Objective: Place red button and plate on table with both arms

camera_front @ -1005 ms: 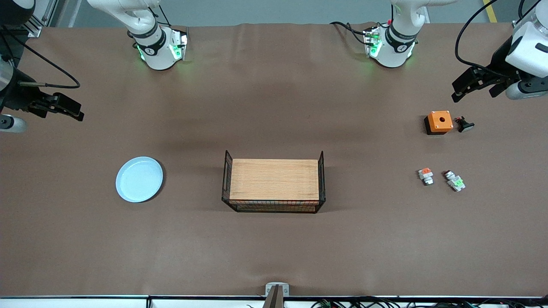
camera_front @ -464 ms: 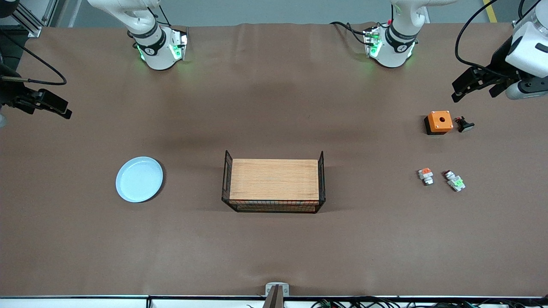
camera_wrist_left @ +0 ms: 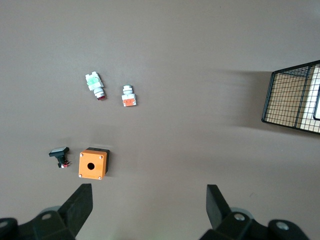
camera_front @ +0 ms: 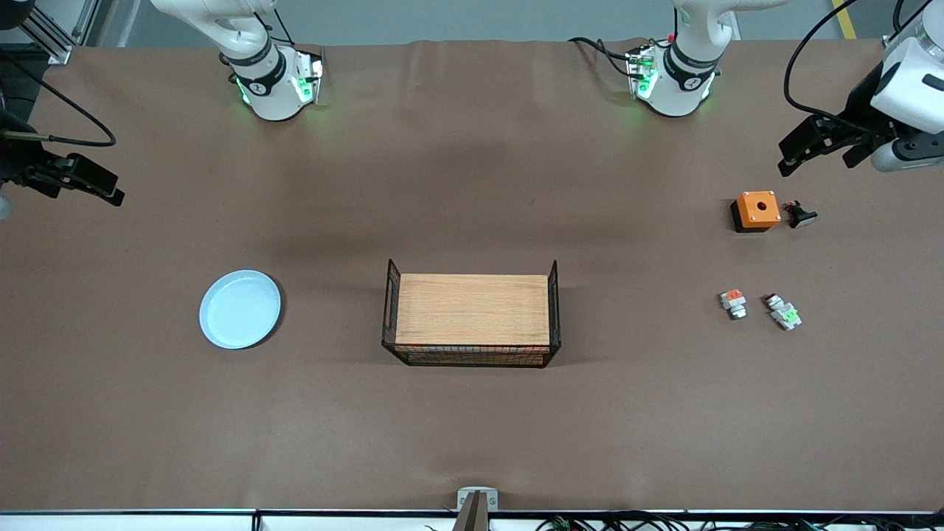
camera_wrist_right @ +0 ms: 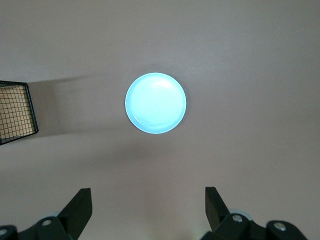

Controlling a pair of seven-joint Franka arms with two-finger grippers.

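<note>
1. Landmark: wire rack [camera_front: 472,321], mid-table [camera_front: 472,442].
2. The plate [camera_front: 240,308] lies flat on the table toward the right arm's end from the rack, well apart from it; nothing is on it.
3. The red button [camera_front: 783,311] lies on its side toward the left arm's end from the rack, just beside the orange-topped part [camera_front: 733,303]. The orange box [camera_front: 757,211] and black button [camera_front: 800,215] sit farther from the front camera.
4. Right gripper [camera_front: 92,184]: fingers wide apart, empty, high over the table edge at its own end.
5. Left gripper [camera_front: 817,144]: fingers spread wide, empty, over the table close to the orange box.
6. Judgement: each item lies at its own arm's end. The button's long axis runs diagonally, so the left wrist likely needs turning to close across its short width.
</note>
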